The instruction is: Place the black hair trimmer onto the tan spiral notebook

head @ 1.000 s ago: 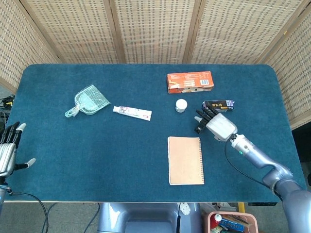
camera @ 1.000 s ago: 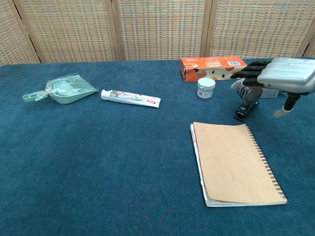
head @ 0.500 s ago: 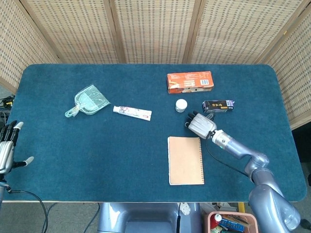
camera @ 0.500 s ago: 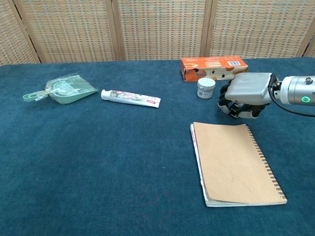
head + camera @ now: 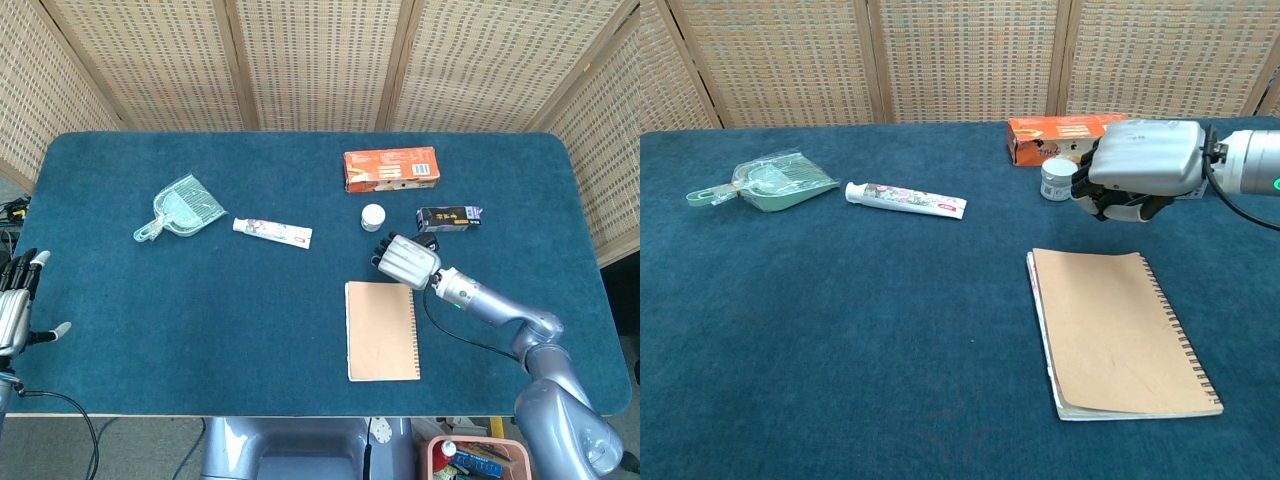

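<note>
The tan spiral notebook (image 5: 381, 330) (image 5: 1120, 330) lies flat near the table's front, right of the middle. My right hand (image 5: 405, 259) (image 5: 1140, 165) hovers just beyond the notebook's far edge, fingers curled under the palm around the black hair trimmer (image 5: 1118, 208). The trimmer is lifted off the cloth and mostly hidden by the hand; only a dark bit shows below the palm. My left hand (image 5: 15, 310) hangs at the table's left edge with its fingers apart, holding nothing.
An orange box (image 5: 390, 169) (image 5: 1070, 130), a small white jar (image 5: 372, 217) (image 5: 1057, 178) and a black box (image 5: 449, 217) sit close behind my right hand. A toothpaste tube (image 5: 272, 232) and a green dustpan (image 5: 180, 208) lie to the left.
My right hand swung left over the trimmer, closed around it and lifted it off the cloth toward the notebook's far edge. The left hand barely moved.
</note>
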